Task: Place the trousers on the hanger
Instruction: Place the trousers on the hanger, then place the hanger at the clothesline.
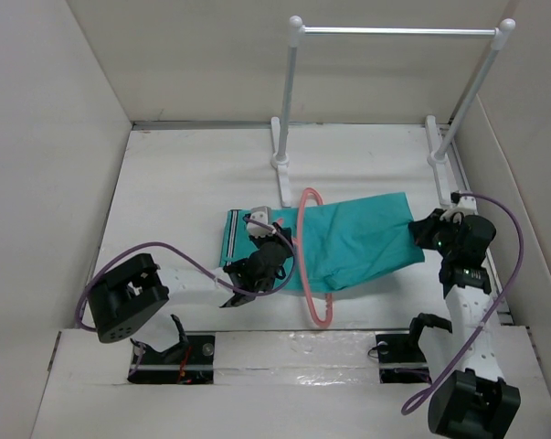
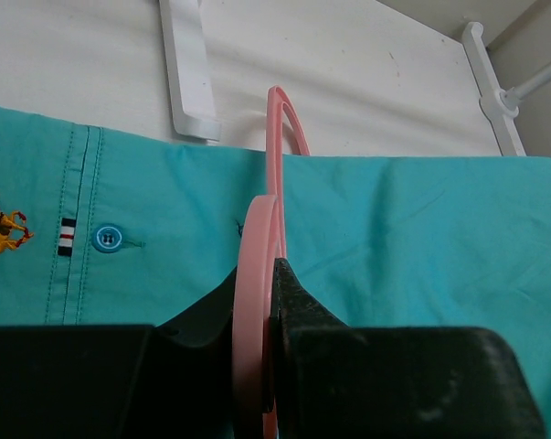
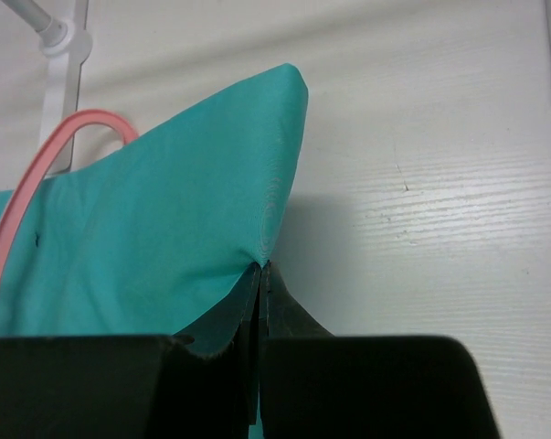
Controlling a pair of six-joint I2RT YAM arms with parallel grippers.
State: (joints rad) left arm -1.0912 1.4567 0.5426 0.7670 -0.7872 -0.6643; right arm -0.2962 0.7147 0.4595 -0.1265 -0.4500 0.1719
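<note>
On the left gripper (image 2: 257, 279) the jaws are seen clamped on the pink hanger (image 2: 255, 238). On the right gripper (image 3: 259, 270) they are pinched shut on a leg end of the trousers (image 3: 147, 210). The trousers are spread out over the white surface (image 1: 184, 174), with the hanger held around them, in front of the rail stand (image 1: 394, 31).

Both arms are stretched forward, each one gripping.
The left arm (image 1: 179, 274) lies low and angles inward, its pincer (image 2: 273, 274) clamped on the hanger (image 2: 257, 247). The right arm (image 1: 467, 311) rises steeper, wrist bent left, its pincer (image 3: 259, 270) pinched shut on the trousers (image 3: 165, 229) at their edge.
</note>
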